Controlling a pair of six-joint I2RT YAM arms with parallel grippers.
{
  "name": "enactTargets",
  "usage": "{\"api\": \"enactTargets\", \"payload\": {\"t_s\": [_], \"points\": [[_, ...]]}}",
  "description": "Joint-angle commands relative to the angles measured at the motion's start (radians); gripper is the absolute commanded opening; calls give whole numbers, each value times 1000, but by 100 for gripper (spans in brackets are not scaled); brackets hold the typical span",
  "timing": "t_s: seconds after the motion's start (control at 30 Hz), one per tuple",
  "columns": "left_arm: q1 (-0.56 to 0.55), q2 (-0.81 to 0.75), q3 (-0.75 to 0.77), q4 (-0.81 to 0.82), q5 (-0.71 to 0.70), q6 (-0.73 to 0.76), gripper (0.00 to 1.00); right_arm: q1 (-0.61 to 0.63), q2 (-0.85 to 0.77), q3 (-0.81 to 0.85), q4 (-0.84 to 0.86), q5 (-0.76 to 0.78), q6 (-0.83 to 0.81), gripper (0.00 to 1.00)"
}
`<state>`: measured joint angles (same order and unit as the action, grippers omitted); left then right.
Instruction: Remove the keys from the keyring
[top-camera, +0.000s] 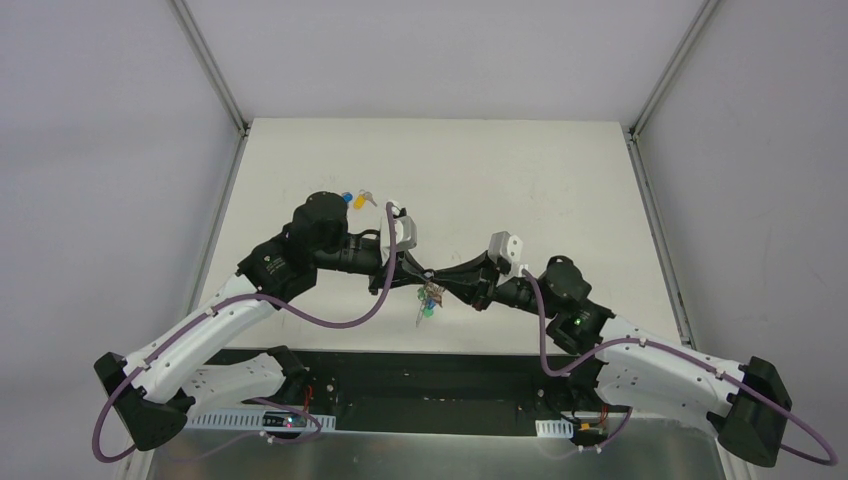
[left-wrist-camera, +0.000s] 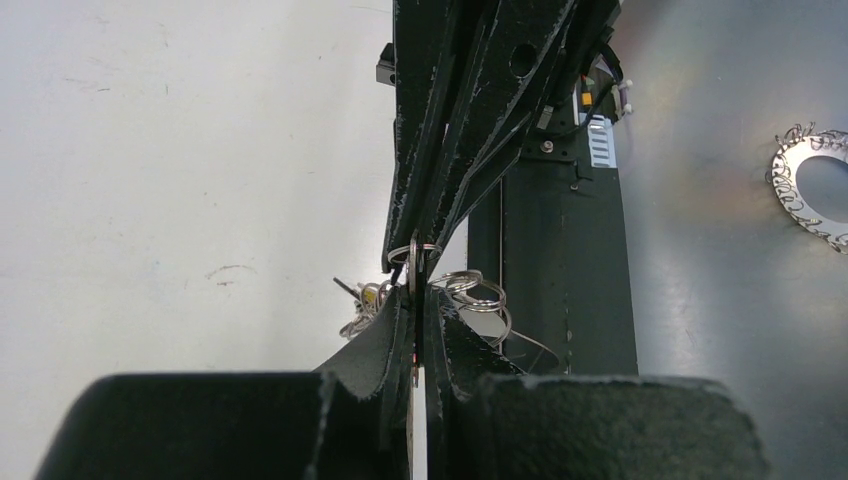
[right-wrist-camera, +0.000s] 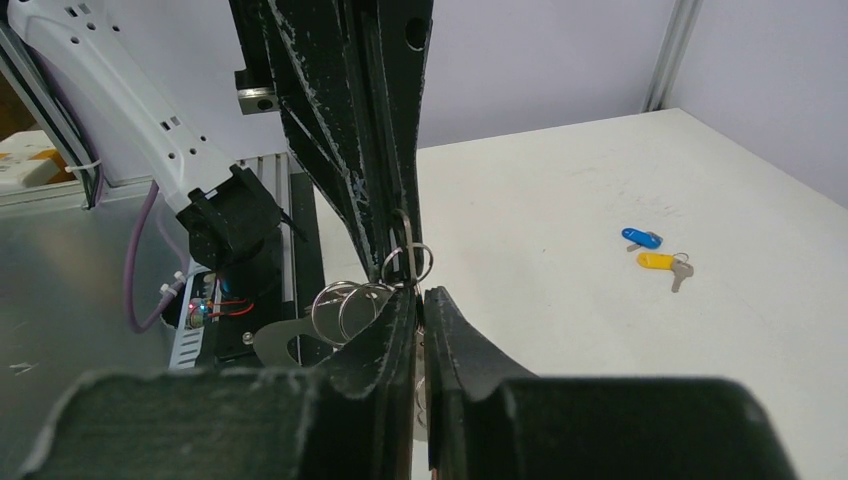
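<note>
Main worry here: if the thin keyring is tugged unevenly, it could be twisted out of one pinch and the dangling keys dropped near the front of the table. The left gripper and right gripper are both squeezed nearly closed on the ring, tip to tip, with it held in mid-air. A blue key and a yellow key are seen lying loose.

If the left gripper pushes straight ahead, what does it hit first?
Most likely the right gripper: it faces the left gripper almost tip to tip, both shut on the keyring between them. The remaining gap is hard to judge.
</note>
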<state>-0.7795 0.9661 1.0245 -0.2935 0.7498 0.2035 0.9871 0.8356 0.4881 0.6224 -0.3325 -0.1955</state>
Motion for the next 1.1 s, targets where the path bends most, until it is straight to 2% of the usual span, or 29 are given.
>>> {"api": "enactTargets", "payload": {"t_s": [0.0,0.03,0.07,0.27,0.37,0.53,0.83,1.07], "points": [[-12,-7,45,38,29,7,0,6,0,56,79,-18,24,10],[-12,-8,45,38,28,7,0,6,-2,56,72,-17,26,7],[-12,-10,46,37,25,8,0,7,-3,55,66,-14,29,0],[-11,-34,37,37,-30,18,0,6,-51,31,47,164,188,0],[-12,-44,24,38,-40,23,0,6,-92,-9,74,198,250,0],[-11,-37,15,38,-14,13,0,6,-157,-84,168,257,251,0],[-12,-11,19,37,33,10,0,7,-174,-80,200,291,240,0],[-13,-3,15,37,62,9,0,6,-181,-117,291,375,250,0]]}}
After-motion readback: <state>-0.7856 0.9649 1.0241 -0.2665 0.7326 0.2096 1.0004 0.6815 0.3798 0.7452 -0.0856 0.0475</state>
